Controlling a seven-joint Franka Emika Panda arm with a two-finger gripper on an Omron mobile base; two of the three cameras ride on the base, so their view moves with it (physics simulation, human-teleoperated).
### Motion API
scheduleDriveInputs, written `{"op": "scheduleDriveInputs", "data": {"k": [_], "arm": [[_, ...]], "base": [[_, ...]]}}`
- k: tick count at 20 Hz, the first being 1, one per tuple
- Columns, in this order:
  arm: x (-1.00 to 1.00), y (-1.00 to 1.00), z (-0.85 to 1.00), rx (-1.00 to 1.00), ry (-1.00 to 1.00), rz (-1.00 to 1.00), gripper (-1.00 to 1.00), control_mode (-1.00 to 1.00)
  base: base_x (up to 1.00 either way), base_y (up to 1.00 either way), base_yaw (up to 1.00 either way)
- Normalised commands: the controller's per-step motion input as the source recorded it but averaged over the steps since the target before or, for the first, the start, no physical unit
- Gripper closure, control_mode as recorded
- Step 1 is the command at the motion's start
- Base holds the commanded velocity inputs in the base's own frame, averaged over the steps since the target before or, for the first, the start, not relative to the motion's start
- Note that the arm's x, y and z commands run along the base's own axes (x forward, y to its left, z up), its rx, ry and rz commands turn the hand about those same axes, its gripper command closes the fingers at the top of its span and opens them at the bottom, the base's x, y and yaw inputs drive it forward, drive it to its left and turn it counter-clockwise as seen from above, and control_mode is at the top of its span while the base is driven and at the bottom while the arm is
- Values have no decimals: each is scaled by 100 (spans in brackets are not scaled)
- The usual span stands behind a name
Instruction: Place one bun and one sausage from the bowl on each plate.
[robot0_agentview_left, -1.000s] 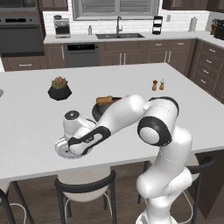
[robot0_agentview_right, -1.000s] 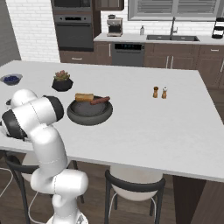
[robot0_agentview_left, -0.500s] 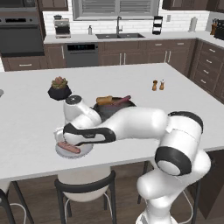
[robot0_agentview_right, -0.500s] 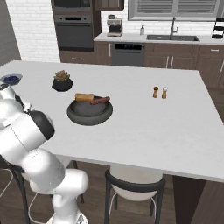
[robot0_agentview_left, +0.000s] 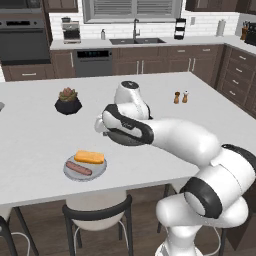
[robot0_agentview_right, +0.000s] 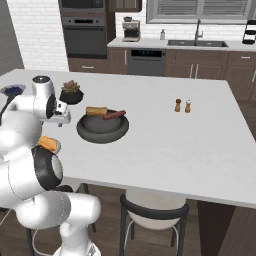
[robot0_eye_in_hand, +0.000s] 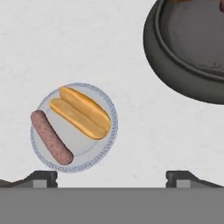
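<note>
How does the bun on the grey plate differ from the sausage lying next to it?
The bun is golden-orange, the sausage reddish-brown. The bun is clearly wider and has a groove along its length; the sausage is a slim, smooth cylinder with rounded ends. The bun lies nearer the middle of the plate, the sausage along its edge. Both are about the same length, lie flat side by side on that plate, and nothing is holding either one.

white counter, plate, bowl, plant pot, shakers

Bun beside sausage on plate; bowl nearby
</note>
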Motion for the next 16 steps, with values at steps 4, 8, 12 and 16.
{"op": "scheduleDriveInputs", "data": {"k": [4, 8, 12, 16], "arm": [[86, -100, 39, 3, 8, -21, -100, -100], [78, -100, 5, 4, 9, -36, -100, -100], [70, -90, -3, 4, 0, -33, -100, -100], [76, -61, -11, 2, 0, -32, -100, -100]], "base": [[0, 0, 0], [0, 0, 0], [0, 0, 0], [0, 0, 0]]}}
